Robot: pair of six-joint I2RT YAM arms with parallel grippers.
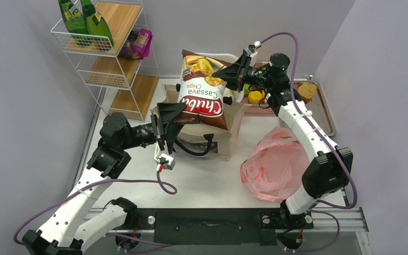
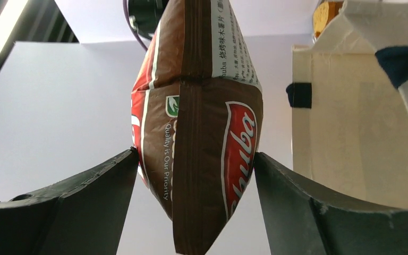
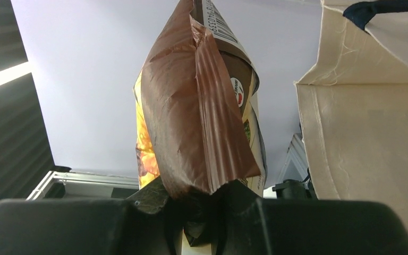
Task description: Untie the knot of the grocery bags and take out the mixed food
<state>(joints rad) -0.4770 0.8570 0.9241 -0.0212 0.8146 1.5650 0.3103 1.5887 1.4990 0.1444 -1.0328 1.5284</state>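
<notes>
Chips packet (image 1: 202,90) held aloft over beige tote (image 1: 228,130), pink bag (image 1: 273,164) well apart on table (image 1: 202,175) | right gripper (image 1: 232,74) clamped on packet's top seam; left gripper (image 1: 166,126) spread wide, fingers (image 2: 69,207) touching packet's sides | both arms reached inward, rack (image 1: 103,53) behind-left.

1. Both arms are the same build: white link shells with chunky black joint housings. Left arm (image 1: 93,175), right arm (image 1: 308,133).
2. A purple cable (image 1: 292,48) loops off each arm, ending in small white connectors near the wrists.
3. The left gripper (image 1: 174,118) and right gripper (image 1: 228,74) have matte black, wedge-shaped fingers (image 2: 58,207), a bit rough along the edges.
4. The bases sit on a black plate with silver bolts (image 1: 151,219).
</notes>
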